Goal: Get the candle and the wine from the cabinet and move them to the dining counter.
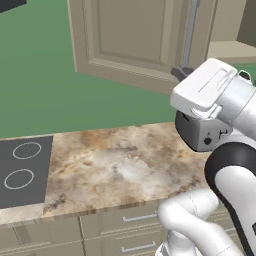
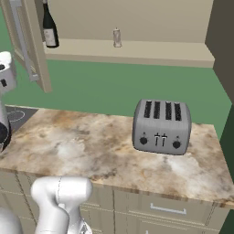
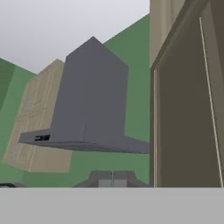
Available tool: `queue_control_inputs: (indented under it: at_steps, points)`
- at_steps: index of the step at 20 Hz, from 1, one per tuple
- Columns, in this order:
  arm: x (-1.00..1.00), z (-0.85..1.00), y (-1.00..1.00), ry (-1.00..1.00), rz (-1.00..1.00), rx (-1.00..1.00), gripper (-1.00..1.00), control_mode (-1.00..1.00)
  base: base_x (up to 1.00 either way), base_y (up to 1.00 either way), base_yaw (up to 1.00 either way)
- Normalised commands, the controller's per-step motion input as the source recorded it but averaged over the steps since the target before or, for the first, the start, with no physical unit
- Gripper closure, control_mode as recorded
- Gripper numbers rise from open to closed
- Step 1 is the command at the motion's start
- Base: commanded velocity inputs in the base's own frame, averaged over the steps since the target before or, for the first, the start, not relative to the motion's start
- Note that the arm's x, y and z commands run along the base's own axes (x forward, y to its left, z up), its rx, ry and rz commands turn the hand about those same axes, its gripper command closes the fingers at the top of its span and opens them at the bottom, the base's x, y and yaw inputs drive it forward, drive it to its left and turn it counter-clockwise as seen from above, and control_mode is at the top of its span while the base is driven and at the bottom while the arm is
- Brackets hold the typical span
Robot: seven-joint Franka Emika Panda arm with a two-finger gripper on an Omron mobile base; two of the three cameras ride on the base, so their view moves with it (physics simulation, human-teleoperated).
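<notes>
The gripper (image 3: 113,178) has its 2 fingertips pressed together with nothing between them, as the hand view shows. It sits up by the swung-open cabinet door (image 1: 132,37), close to the door's thin bar handle (image 1: 190,30), with the hand just beside the door's lower corner in the left base view.

The wine (image 2: 49,25) stands at the left end of the open cabinet (image 2: 137,52) shelf, just behind the door edge. The candle (image 2: 117,38) stands on the same shelf, well apart to the right of the bottle. The dining counter is not among the things I can pick out here; below lies the worktop (image 2: 91,146) with the toaster (image 2: 161,126) and cooktop (image 1: 22,170).

Risks, as I judge them:
1. The closed fingers cannot take either item; reaching in like this would push the bottle instead of gripping it.
2. The wine is tall and narrow. A nudge high on its neck could tip it into the shelf or off the edge onto the worktop.
3. The door hangs between hand and bottle. A direct swing toward the shelf could clip the door edge or handle and knock the door back.
4. The hand view faces the range hood (image 3: 87,105), not the shelf, so the approach needs a large turn near the door.
5. The candle is small; a poorly centred pinch could squirt it away.
</notes>
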Motion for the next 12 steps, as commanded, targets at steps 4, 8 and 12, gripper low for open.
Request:
queue_control_inputs:
  at_steps: [4, 8, 12]
  points:
    - [0.0, 0.13, -0.86, 0.0, 0.13, 0.0, 1.0, -1.0, 0.0, 0.0, 0.0]
    - [0.21, 0.08, -0.71, 0.0, 0.08, 0.0, 1.0, -1.0, 0.0, 0.0, 0.0]
    - [0.33, 0.09, -0.64, 0.0, 0.06, 0.0, -1.0, -1.0, 0.0, 0.0, 0.0]
